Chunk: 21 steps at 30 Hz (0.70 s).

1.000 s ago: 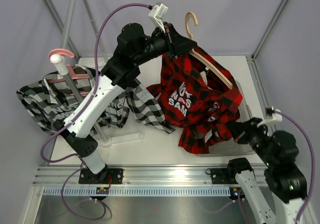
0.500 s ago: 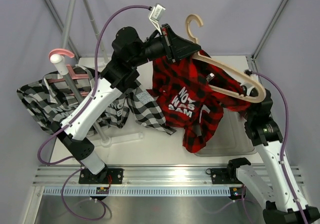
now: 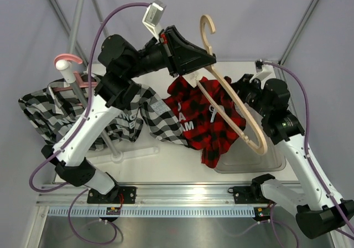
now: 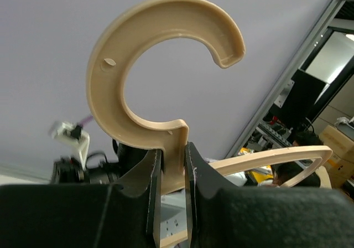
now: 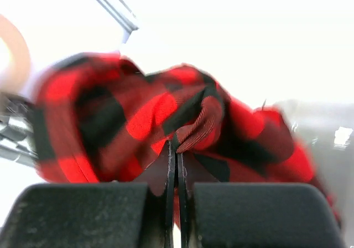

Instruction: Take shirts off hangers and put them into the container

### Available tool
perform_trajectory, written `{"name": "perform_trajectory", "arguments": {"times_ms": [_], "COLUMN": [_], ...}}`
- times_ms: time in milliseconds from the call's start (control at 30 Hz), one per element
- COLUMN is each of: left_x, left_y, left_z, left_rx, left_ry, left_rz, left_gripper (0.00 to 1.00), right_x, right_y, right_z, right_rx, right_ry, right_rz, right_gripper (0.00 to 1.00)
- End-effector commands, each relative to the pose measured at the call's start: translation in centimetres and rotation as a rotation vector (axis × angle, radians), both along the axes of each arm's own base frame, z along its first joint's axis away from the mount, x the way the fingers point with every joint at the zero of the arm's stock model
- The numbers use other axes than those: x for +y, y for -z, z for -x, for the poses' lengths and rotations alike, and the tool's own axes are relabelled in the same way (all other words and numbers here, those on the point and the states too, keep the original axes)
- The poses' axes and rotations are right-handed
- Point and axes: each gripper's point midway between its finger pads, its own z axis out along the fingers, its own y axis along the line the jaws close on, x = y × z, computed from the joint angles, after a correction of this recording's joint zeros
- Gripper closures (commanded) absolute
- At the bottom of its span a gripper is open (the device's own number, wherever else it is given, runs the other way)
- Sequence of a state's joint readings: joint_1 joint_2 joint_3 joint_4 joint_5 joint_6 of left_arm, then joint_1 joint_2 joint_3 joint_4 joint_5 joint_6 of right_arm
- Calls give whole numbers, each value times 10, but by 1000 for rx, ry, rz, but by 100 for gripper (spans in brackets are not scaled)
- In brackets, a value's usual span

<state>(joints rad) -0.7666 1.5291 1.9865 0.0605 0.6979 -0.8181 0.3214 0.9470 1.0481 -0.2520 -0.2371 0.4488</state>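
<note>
The left end effector (image 4: 172,165) is clamped on the neck of the beige hanger (image 3: 235,112), holding it high, while the right end effector (image 5: 176,165), closed on a fold of the red shirt (image 3: 191,120), holds the cloth partly over the container (image 3: 274,162), apparently to strip it free.

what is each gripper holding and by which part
The left gripper clamps the beige hanger at the neck below its hook; the right gripper pinches a fold of the red-and-black shirt.
</note>
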Motion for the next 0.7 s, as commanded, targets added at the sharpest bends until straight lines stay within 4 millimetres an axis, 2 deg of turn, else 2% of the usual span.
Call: {"name": "perform_trajectory", "arguments": {"times_ms": [0,33,100,133,167,200,233,267,300,333,367,400,433,500,533,567,600,633,667], "left_x": [24,24,35,37,34,45,50,53,61,65,69,72,73,71,68,65,64,64,61], "left_y": [-1,14,35,51,82,90,109,125,151,167,175,189,199,215,232,241,248,259,263], "left_z": [34,30,32,30,24,29,20,19,20,17,17,18,15,12,9,10,8,1,2], "left_rx": [-109,-77,-113,-89,-51,-81,-46,-41,-41,-20,-33,-20,-5,18,40,49,55,67,65], "left_ry": [29,1,-59,-78,-89,-127,-189,-214,-237,-264,-280,-282,-299,-297,-301,-297,-311,-354,-358], "left_rz": [-18,-73,-129,-176,-241,-260,-304,-334,-377,-420,-442,-465,-492,-531,-565,-585,-601,-619,-621], "left_gripper": [100,100,100,100,100,100,100,100,100,100,100,100,100,100,100,100,100,100,100], "right_x": [-7,-10,-12,-16,-20,-21,-27,-30,-29,-40,-40,-40,-46,-40,-48,-50,-46,-55,-56], "right_y": [-92,-126,-146,-188,-206,-213,-262,-282,-294,-339,-351,-363,-397,-417,-439,-448,-450,-471,-477], "right_z": [-23,-22,-39,-35,-38,-52,-37,-34,-41,-17,-20,-14,15,28,54,62,58,89,96], "right_rx": [-281,-347,-419,-529,-582,-590,-700,-764,-787,-890,-930,-959,-1057,-1138,-1212,-1242,-1255,-1337,-1368], "right_ry": [53,69,97,115,140,171,193,207,220,256,267,260,264,229,242,247,236,251,256], "right_rz": [47,50,116,105,132,145,121,152,157,122,146,145,114,105,74,66,75,49,47], "right_gripper": [100,100,100,100,100,100,100,100,100,100,100,100,100,100,100,100,100,100,100]}}
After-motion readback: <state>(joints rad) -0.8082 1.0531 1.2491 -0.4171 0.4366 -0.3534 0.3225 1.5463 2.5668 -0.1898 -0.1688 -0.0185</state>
